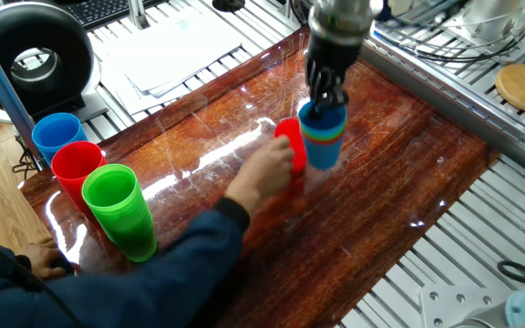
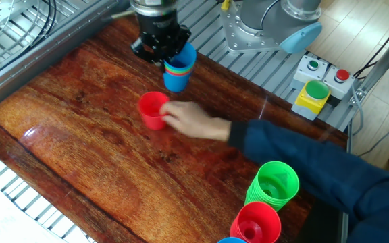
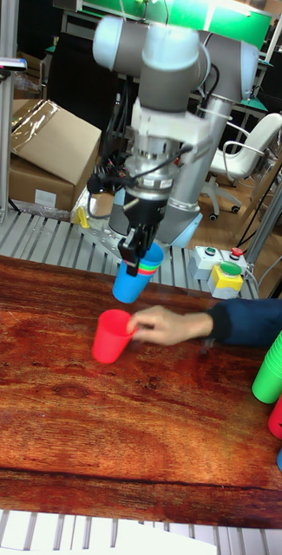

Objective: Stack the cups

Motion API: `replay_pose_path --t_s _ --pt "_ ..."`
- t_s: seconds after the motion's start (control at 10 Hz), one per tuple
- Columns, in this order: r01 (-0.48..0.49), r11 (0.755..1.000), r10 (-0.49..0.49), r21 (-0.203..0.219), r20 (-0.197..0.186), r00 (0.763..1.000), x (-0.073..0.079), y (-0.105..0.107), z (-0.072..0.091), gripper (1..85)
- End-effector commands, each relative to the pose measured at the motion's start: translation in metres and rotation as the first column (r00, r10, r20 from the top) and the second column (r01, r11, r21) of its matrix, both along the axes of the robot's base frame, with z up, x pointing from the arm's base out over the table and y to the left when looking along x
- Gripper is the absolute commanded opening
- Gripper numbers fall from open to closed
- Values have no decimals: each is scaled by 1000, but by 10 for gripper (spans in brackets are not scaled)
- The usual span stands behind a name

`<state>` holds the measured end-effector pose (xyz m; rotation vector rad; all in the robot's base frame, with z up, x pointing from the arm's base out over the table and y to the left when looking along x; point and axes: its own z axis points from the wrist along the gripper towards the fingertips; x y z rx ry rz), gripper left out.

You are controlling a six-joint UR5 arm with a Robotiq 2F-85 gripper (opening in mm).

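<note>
My gripper [image 1: 324,95] [image 2: 161,50] [image 3: 141,251] is shut on the rim of a nested stack of cups [image 1: 323,138] [image 2: 178,68] [image 3: 135,277]. The stack is blue on the outside, with light green and red rims showing, and it hangs tilted above the table. A single red cup [image 1: 289,143] [image 2: 152,111] [image 3: 112,336] stands on the wood just beside and below the stack. A person's hand [image 1: 265,173] [image 2: 189,121] [image 3: 163,324] is touching that red cup.
The person's blue-sleeved arm [image 2: 302,158] reaches across the wooden table [image 2: 66,128]. A tall green pile [image 1: 120,210] [image 2: 273,183], a red pile [image 1: 75,168] [image 2: 255,221] and a blue pile [image 1: 56,135] stand at one end. A button box [image 2: 314,93] sits off the table edge.
</note>
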<state>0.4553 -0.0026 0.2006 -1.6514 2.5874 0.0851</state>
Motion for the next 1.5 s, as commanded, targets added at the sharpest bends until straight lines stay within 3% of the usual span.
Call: replay_pose_path --t_s 0.0,0.4,1.0,1.4 --pt "-36 999 36 -14 15 999 19 -4 25 10" --pt "-9 1000 9 10 24 1000 24 6 18 10" --pt "-9 1000 9 25 21 1000 2 -2 3 10" --pt "27 999 -29 41 32 999 -20 1 -18 10"
